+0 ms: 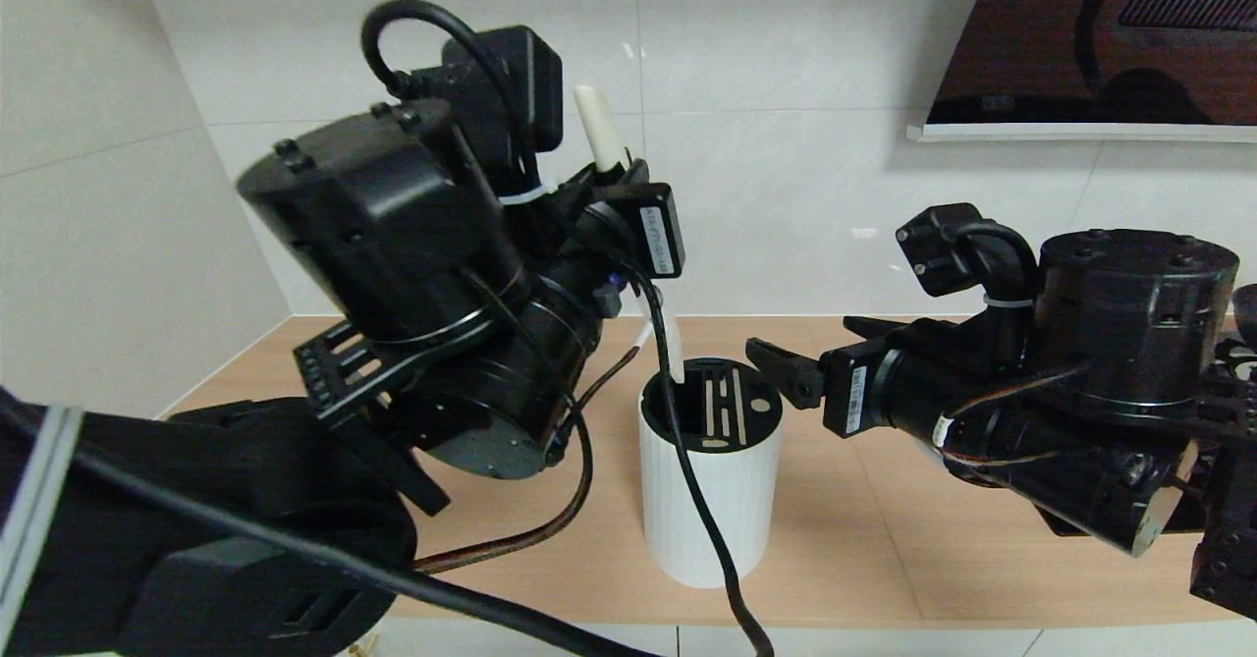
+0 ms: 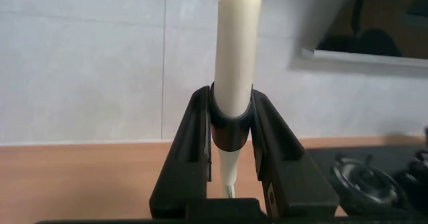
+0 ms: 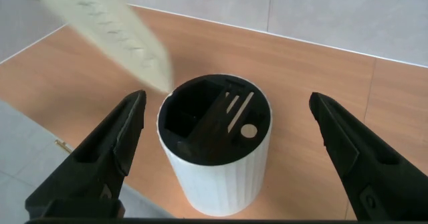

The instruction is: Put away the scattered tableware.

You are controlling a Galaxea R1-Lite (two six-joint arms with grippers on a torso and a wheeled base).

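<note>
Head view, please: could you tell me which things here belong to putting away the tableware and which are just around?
Part of the job:
- cream-handled utensil, clamped in the left gripper, tip at the holder's opening
- white holder with a slotted black top
- right gripper, open beside the holder

Just around:
- wooden counter
- range hood
- stove burner

White holder (image 1: 709, 500) on wooden counter (image 1: 884, 539)

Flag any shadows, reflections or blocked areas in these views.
Head view: the left arm covers much of the counter; the glossy hood mirrors dark shapes and shades the wall below. Right wrist view: the holder has openings in deep shadow.
</note>
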